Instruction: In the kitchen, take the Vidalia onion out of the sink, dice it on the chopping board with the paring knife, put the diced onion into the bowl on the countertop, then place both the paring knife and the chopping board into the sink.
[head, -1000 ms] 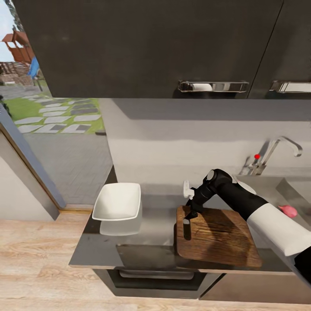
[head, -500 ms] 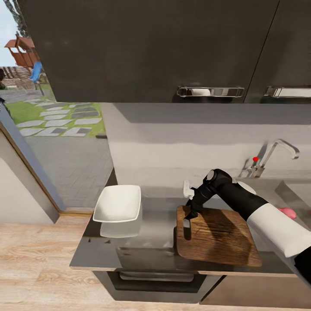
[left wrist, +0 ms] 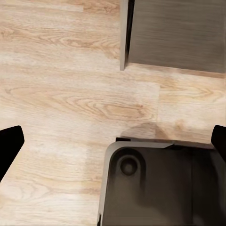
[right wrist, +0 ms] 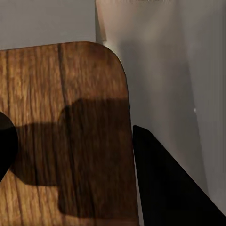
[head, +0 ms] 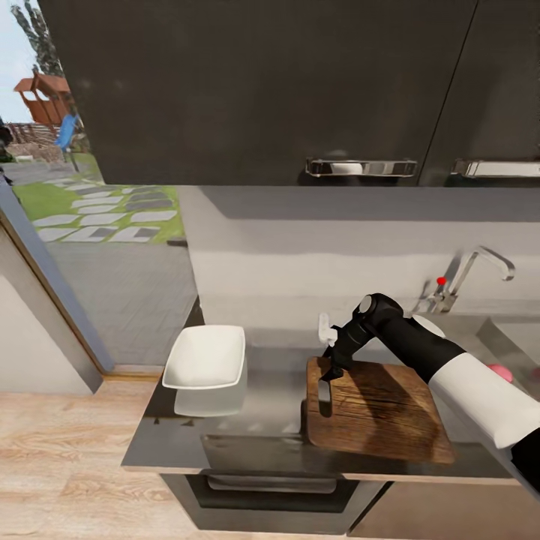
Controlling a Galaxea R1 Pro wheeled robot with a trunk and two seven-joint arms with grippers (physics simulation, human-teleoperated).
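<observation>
The Vidalia onion [head: 500,372] lies in the sink [head: 517,337], at about three o'clock from the chopping board [head: 382,409], partly hidden by the right arm. The board rests on the grey tabletop [head: 270,390], with the white bowl [head: 207,358] well apart at its nine o'clock. The right end effector [head: 325,388] hangs over the board's far-left corner, fingers spread, holding nothing. The left end effector [left wrist: 113,141] hangs over the wooden floor [left wrist: 70,94], fingers wide apart.

You have one bowl [head: 206,358], one chopping board [head: 382,411], one Vidalia onion [head: 500,373], one tap [head: 465,274], two cabinet handles [head: 361,167].
</observation>
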